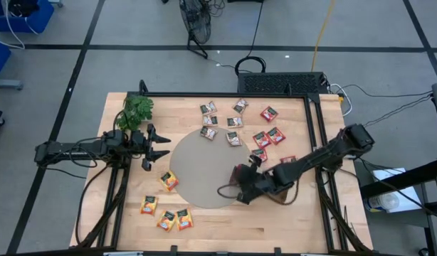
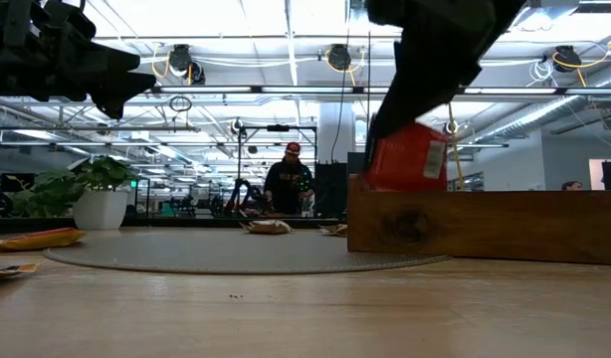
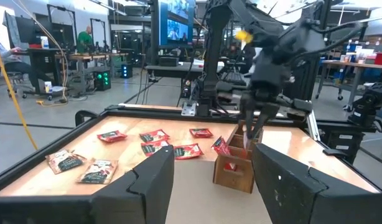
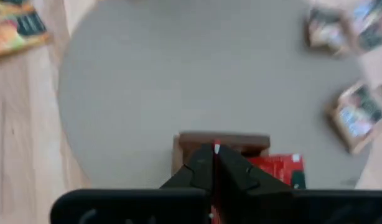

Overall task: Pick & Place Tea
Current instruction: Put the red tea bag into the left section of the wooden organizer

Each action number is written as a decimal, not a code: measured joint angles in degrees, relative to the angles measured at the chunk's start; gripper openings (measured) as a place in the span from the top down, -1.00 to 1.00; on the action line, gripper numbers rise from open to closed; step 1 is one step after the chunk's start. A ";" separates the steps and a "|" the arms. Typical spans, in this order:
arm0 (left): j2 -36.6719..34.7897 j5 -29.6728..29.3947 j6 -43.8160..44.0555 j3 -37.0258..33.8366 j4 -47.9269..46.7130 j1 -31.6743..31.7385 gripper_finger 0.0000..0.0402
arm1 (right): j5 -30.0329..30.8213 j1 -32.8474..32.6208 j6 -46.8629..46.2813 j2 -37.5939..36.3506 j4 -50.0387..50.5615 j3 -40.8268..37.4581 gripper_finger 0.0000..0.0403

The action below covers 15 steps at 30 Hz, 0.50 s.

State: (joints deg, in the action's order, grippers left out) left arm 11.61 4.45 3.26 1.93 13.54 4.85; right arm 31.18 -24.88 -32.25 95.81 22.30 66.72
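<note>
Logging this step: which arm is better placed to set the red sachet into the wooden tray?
The right. Its end effector is shut on the red sachet, directly over the tray. The left end effector hangs open across the mat, holding nothing.

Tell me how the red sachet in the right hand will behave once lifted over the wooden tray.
The flat red square tea sachet probably stays light and fairly stiff: it hangs from the right hand without visibly drooping. Pinched at one edge, it may swing or twist. The long brown wooden compartment tray looks heavy enough to resist a light bump.
</note>
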 joint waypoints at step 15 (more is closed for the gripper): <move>-0.02 0.00 0.00 0.02 0.00 0.02 -0.07 | 29.40 -10.36 2.01 -0.02 -49.51 -23.52 1.00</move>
State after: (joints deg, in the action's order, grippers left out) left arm 11.60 4.45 3.27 1.96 13.54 4.86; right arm 60.59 -35.25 -30.24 95.79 -27.21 43.20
